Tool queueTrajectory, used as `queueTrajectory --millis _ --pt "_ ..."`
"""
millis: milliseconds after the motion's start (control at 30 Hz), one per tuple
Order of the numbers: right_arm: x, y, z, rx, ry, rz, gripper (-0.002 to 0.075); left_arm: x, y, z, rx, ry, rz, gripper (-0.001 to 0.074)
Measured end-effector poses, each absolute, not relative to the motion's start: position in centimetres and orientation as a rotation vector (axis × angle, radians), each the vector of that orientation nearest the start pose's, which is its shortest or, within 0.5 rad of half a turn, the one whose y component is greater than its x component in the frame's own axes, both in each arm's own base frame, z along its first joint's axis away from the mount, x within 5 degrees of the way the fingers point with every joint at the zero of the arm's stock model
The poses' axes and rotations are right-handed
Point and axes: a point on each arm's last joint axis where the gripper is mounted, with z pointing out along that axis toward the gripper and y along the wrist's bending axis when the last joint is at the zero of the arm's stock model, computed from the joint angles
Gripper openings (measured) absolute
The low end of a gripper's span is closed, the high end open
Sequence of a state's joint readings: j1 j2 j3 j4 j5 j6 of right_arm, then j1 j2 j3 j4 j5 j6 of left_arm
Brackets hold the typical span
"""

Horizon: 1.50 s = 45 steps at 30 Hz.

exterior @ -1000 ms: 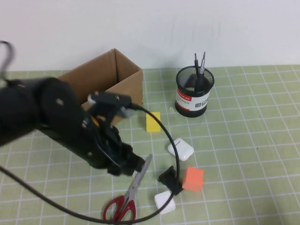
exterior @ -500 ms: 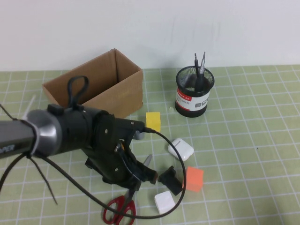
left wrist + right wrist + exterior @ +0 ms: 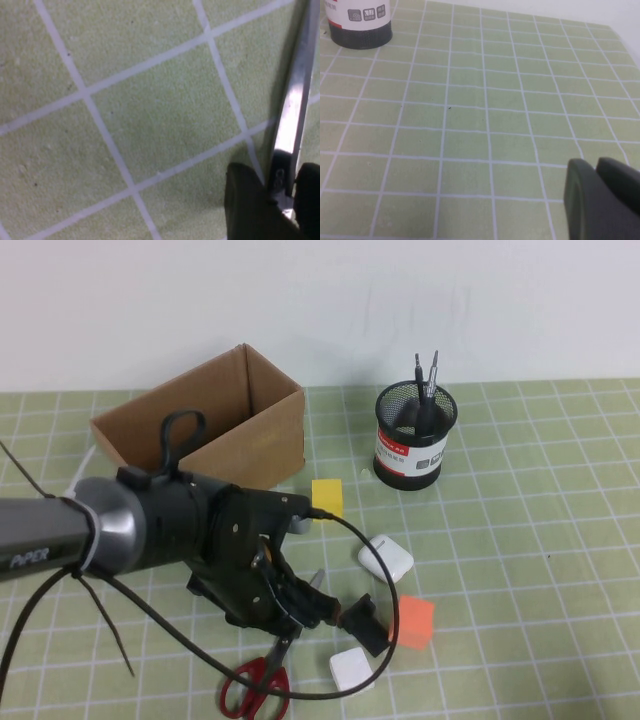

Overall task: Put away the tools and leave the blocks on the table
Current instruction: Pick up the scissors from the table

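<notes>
On the light green mat with a white square grid, high view: the left arm reaches low across the front, and the left gripper sits over the steel blades of the red-handled steel scissors, whose handles lie at the front edge. A small black clip-like piece lies just beside the gripper, touching the orange cube. A white cube lies near the clip, toward the front. A rounded white earbud case sits behind the orange cube, and a yellow cube lies near the open brown cardboard box. A black mesh pen cup at the back holds a black-handled tool and thin metal-tipped rods. The right gripper does not show in this view.

Left wrist view: two dark fingers of the left gripper stand narrowly apart, one on each side of the scissors' blade, which runs between them flat on the mat. Contact cannot be judged.

Right wrist view: a dark part of the right gripper hangs above bare mat, well apart from the pen cup. It is shut, with nothing in it.
</notes>
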<state>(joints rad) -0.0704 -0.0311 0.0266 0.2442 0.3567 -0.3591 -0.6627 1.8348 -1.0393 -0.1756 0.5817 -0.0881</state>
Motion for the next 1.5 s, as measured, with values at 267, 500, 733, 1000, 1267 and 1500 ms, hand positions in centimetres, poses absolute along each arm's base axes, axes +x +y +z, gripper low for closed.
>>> queueTrajectory --millis 267,500,733,1000,1267,1500 --pt "5.2 0.4 17.5 -0.114 1.822 -0.064 -0.0006 24.8 -23.2 15.1 0.781 2.759 -0.075 0.0202" --pt "5.2 0.4 17.5 -0.114 1.822 -0.064 -0.0006 23.8 -23.9 15.1 0.661 2.781 0.011 0.0202" --pt "5.2 0.4 17.5 -0.114 1.822 -0.064 -0.0006 23.5 -24.0 15.1 0.597 2.818 -0.018 0.0203" --pt "5.2 0.4 17.5 -0.114 1.822 -0.064 -0.0006 23.3 -24.2 15.0 0.592 2.847 -0.059 0.0203" --pt "5.2 0.4 17.5 -0.114 1.822 -0.064 -0.0006 23.2 -24.2 15.0 0.605 2.848 -0.059 0.0202" --pt "5.2 0.4 17.5 -0.114 1.822 -0.064 -0.0006 23.3 -24.3 14.8 0.625 2.854 -0.048 0.0121"
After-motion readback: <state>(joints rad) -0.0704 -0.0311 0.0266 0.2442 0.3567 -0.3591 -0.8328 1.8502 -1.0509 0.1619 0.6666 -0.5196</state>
